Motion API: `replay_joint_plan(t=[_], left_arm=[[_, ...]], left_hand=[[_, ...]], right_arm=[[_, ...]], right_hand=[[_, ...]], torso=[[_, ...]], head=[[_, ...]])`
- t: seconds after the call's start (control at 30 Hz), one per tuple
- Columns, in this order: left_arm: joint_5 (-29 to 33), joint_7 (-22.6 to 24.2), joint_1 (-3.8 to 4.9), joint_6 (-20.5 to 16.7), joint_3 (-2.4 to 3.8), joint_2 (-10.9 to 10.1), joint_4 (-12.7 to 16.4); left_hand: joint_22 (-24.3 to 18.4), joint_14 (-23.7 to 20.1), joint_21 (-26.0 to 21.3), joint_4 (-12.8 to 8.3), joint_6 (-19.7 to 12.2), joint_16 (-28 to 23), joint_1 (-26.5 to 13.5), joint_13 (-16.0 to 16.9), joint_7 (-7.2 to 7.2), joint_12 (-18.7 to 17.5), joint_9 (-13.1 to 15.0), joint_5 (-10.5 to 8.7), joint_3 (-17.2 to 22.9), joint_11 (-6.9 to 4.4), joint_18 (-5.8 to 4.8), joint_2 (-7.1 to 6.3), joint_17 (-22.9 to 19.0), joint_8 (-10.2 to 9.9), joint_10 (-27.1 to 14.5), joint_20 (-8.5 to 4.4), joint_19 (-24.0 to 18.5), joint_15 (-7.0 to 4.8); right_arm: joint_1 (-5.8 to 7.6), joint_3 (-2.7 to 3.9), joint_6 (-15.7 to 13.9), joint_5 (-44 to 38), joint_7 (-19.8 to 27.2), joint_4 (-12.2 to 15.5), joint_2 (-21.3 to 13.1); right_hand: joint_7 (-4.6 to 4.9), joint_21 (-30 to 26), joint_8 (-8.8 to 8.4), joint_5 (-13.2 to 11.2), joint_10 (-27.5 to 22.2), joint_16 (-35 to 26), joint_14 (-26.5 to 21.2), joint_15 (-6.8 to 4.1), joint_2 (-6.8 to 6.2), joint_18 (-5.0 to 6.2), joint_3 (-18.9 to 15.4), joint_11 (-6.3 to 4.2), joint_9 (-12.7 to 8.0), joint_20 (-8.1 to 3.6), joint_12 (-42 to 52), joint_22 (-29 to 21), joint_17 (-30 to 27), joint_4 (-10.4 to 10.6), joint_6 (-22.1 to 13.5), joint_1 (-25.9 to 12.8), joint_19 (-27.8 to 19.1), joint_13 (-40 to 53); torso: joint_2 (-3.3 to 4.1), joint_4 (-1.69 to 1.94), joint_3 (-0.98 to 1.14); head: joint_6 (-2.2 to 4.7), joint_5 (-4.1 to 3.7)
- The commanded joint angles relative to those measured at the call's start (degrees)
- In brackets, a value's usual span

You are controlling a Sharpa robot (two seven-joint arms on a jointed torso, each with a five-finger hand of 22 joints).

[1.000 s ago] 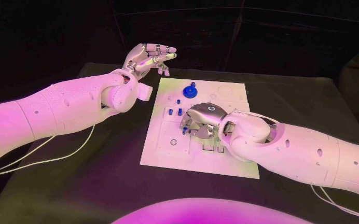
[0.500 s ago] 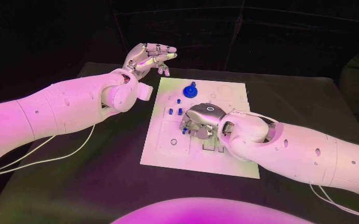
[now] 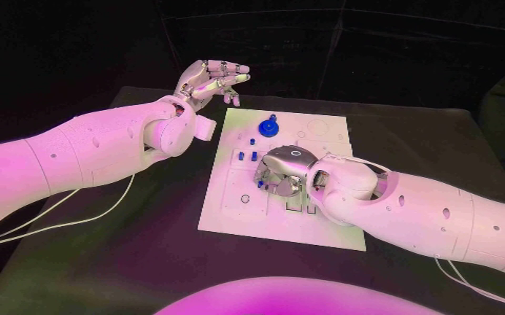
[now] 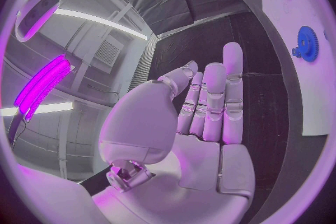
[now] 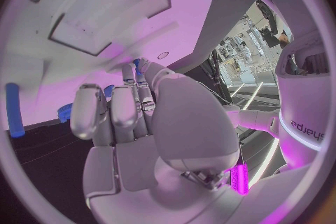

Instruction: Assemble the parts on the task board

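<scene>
The white task board (image 3: 237, 205) lies in the middle of the black table. A blue gear (image 3: 268, 128) stands near its far edge and is also in the left wrist view (image 4: 307, 43). Small blue pegs (image 3: 245, 156) stand upright left of my right hand (image 3: 284, 170). That hand is bent down over the board's middle, fingertips well above the surface. In the right wrist view it pinches a small blue part (image 5: 137, 63) between thumb and fingers, with a blue peg (image 5: 14, 117) beyond. My left hand (image 3: 214, 80) is raised off the board's far left corner, holding nothing.
Several empty slots and holes mark the board's near half (image 3: 300, 209). Bare black table (image 3: 157, 249) surrounds the board. A white cable (image 3: 85, 220) trails under my left arm.
My right hand has settled a little lower and leftward over the board's middle. The left hand has stayed where it was.
</scene>
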Motion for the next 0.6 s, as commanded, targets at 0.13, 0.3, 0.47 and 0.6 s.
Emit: replay_joint_plan(t=[0.13,0.3,0.47,0.6], left_arm=[[0.19,-0.25,0.11,0.39,0.05,0.05,0.00],[0.19,-0.40,0.11,0.33,0.05,0.06,-0.01],[0.19,-0.73,0.11,0.25,0.05,0.05,-0.02],[0.20,-1.07,0.11,0.19,0.04,0.02,-0.01]], left_hand=[[-0.11,-0.35,-0.34,-0.22,-0.62,-0.25,0.05,-0.05,0.03,0.37,0.04,0.38,0.25,0.15,0.76,0.66,-0.16,0.43,-0.51,0.00,-0.53,0.13],[-0.11,-0.35,-0.34,-0.22,-0.62,-0.25,0.05,-0.05,0.03,0.37,0.04,0.38,0.25,0.15,0.76,0.66,-0.16,0.43,-0.51,0.00,-0.53,0.13],[-0.11,-0.35,-0.34,-0.22,-0.62,-0.25,0.05,-0.05,0.03,0.38,0.04,0.38,0.25,0.15,0.76,0.67,-0.16,0.43,-0.51,0.00,-0.53,0.13],[-0.14,-0.35,-0.38,-0.19,-0.66,-0.22,0.05,-0.06,0.04,0.40,0.04,0.38,0.28,0.17,0.76,0.77,-0.12,0.47,-0.56,0.01,-0.53,0.14]], right_arm=[[-0.04,-0.10,0.83,0.85,0.35,-0.21,-0.07],[-0.04,-0.10,-1.35,1.27,0.63,-0.09,-0.25],[-0.05,-0.10,-5.58,2.13,0.98,1.06,-1.27],[-0.03,-0.07,-8.63,2.63,0.56,3.06,-3.24]], right_hand=[[0.33,-0.81,-0.24,-0.91,-2.50,-0.08,1.09,0.83,-1.17,-0.39,-1.45,0.38,-0.22,0.70,-0.96,-0.74,-0.61,0.91,-2.30,-2.67,-0.50,-0.11],[0.42,-1.90,-0.17,-1.03,-5.46,-0.79,0.68,1.09,-1.62,-0.03,-3.29,0.73,-0.22,1.00,-0.84,-2.25,-1.98,0.90,-5.23,-3.51,-1.55,-0.06],[0.67,-2.43,-0.16,-0.49,-6.58,-1.22,0.47,1.23,-1.47,0.13,-4.29,0.96,-0.18,1.15,-0.40,-2.95,-2.76,0.72,-6.33,-3.59,-1.94,0.00],[0.71,-2.50,-0.07,0.05,-6.79,-1.27,0.45,1.26,-1.48,0.14,-4.72,0.99,-0.12,1.19,-0.09,-3.04,-2.92,0.60,-6.44,-3.57,-1.93,0.05]], torso=[[0.00,-0.06,0.03],[-0.02,-0.03,0.02],[0.00,-0.02,0.10],[-0.08,-0.07,0.04]], head=[[-0.07,0.06],[-0.05,0.02],[-0.04,0.09],[0.09,-0.01]])
